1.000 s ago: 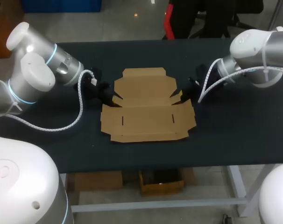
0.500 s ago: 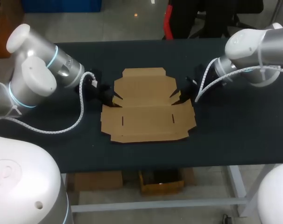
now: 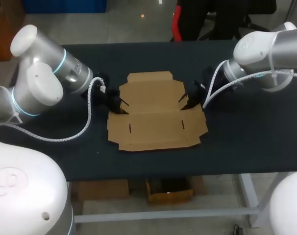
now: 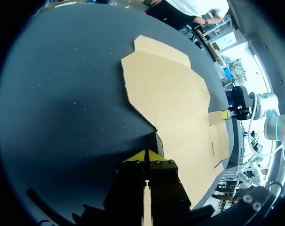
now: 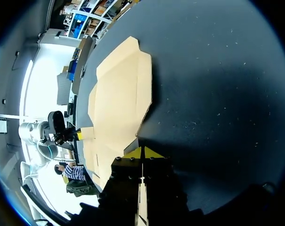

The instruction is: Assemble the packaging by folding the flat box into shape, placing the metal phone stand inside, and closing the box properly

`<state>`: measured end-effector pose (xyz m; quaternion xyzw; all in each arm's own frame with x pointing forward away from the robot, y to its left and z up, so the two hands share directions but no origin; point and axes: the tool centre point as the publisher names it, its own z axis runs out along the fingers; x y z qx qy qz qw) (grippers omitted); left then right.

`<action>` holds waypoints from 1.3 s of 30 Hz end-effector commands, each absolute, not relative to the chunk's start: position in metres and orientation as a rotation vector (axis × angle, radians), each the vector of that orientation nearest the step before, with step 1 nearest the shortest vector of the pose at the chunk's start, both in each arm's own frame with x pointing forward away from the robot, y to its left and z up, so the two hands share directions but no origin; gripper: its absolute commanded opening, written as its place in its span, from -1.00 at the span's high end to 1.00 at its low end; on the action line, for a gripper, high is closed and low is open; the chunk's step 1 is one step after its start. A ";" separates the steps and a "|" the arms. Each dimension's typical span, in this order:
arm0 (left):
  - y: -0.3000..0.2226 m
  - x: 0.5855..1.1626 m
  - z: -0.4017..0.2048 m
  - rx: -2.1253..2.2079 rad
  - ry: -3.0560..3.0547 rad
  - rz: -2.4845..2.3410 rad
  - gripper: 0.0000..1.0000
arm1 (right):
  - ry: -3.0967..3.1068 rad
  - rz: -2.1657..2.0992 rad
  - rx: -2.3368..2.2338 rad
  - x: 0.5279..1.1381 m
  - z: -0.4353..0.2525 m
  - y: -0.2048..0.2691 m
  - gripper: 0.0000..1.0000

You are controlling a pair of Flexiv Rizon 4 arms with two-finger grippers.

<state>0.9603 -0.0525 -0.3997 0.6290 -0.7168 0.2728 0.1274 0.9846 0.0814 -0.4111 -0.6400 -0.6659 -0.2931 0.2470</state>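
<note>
Tabletop: dark and matte, carrying the cardboard about midway between the two arms.
Flat box: brown cardboard, unfolded and spread out on the tabletop.
Near panel: the widest part of the box, lying flat, with two short slits, one toward each end.
Left arm: white, coming in from the left with a pale coiled cable looping down beside it.
Left pincer: at the box's left side, at the notch where the near and far panels meet. Its yellow tips are pressed together on a small side flap of the flat box. In the left wrist view a thin strip of cardboard shows edge-on between the fingers.
Right arm: white, coming in from the right, its cable arching toward the box.
Right pincer: at the matching notch on the box's right side. Its tips are likewise closed on that side's small flap, with cardboard seen edge-on between the fingers in the right wrist view.
Across the box: each wrist view shows the other pincer's yellow tip at the opposite side.
Far panel: narrower, with a stepped far edge, lying flat.
</note>
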 end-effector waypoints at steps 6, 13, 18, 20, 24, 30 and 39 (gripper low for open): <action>-0.056 0.961 -0.399 1.863 -2.105 0.771 1.00 | -1.823 -0.792 -1.753 0.981 -0.408 0.082 1.00; -0.058 0.968 -0.400 1.873 -2.098 0.769 1.00 | -1.819 -0.789 -1.754 0.979 -0.409 0.082 1.00; -0.060 0.972 -0.400 1.875 -2.096 0.772 1.00 | -1.818 -0.788 -1.754 0.977 -0.409 0.083 1.00; -0.061 0.974 -0.400 1.877 -2.097 0.773 1.00 | -1.819 -0.787 -1.756 0.976 -0.408 0.084 1.00; -0.062 0.975 -0.397 1.886 -2.097 0.785 1.00 | -1.822 -0.784 -1.762 0.977 -0.406 0.084 1.00; -0.061 0.971 -0.391 1.897 -2.098 0.798 1.00 | -1.834 -0.786 -1.758 0.983 -0.403 0.088 1.00; -0.059 0.959 -0.384 1.958 -2.067 0.743 1.00 | -1.851 -0.771 -1.748 0.984 -0.405 0.095 1.00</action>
